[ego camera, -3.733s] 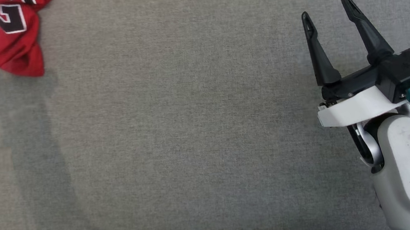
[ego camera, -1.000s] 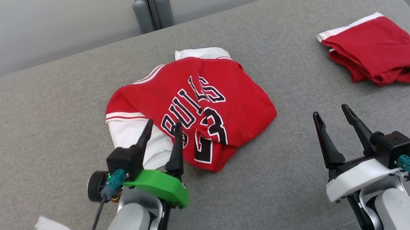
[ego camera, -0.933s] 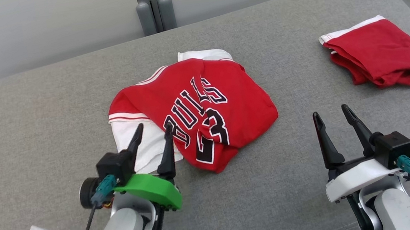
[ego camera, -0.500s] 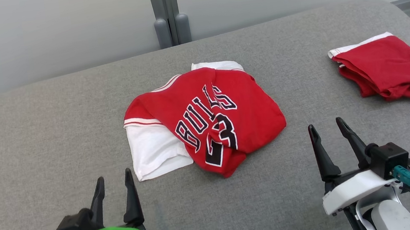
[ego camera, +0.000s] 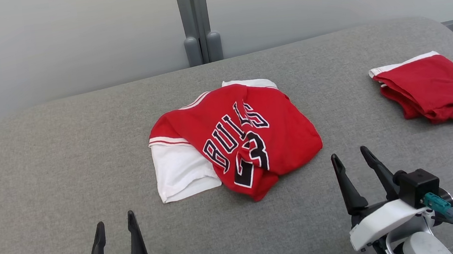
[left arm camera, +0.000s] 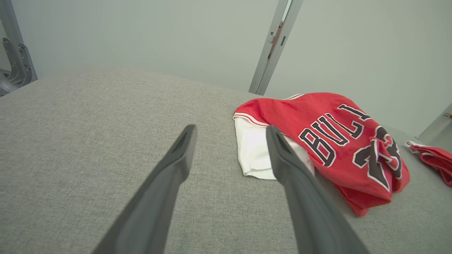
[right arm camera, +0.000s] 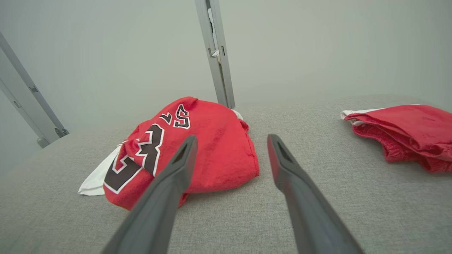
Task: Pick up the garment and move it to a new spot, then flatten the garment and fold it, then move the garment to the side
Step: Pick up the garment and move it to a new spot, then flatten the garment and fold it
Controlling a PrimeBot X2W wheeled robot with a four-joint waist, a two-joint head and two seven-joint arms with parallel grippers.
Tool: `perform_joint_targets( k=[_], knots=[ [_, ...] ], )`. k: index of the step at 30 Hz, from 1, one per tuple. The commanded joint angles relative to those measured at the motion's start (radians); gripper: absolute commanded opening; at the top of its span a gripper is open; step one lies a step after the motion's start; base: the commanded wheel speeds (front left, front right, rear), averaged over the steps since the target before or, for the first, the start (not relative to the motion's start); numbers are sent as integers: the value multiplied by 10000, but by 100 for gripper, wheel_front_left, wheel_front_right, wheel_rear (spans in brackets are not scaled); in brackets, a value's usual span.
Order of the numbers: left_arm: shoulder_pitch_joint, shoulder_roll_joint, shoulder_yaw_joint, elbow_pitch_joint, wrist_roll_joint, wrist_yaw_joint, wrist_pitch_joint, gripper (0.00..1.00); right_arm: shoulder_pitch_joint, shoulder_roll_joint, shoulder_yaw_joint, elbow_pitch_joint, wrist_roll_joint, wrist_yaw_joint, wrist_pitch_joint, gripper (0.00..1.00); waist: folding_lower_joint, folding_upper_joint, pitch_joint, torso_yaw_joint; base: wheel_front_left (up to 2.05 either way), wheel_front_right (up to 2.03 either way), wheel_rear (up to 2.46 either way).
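On the crumpled red and white fabric jersey [ego camera: 287, 137], "BULLS" is printed in black, white-edged letters; "23" is printed just beside that word.

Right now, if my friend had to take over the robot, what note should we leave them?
Left hand: open, empty, clear of the jersey.
Right hand: open, empty.
Jersey: bunched up in the middle of the grey cushion, touched by neither hand. A folded red garment lies at the far right.
Done: jersey seems set at its spot.
Left: flatten it, fold it, move it aside.
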Motion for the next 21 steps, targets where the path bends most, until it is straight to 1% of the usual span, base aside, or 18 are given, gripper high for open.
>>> perform_joint_targets(
  k=[1, 14, 21],
  knots=[
    [131, -4, 34, 15, 125, -59, -6, 100, -10, -12, 30, 77, 12, -15, -32, 100, 0, 0, -21, 23, 0, 0, 0],
    [38, -70, 67, 178, 267, -225, -5, 100, -127, -14, 92, 325, -43, -15, -32, 100, 0, 0, -51, 30, 0, 0, 0],
    [-68, -77, 59, 224, 260, -220, -5, 100, -142, -12, 111, 307, -46, -15, -32, 100, 0, 0, 13, 7, 0, 0, 0]
  ],
)
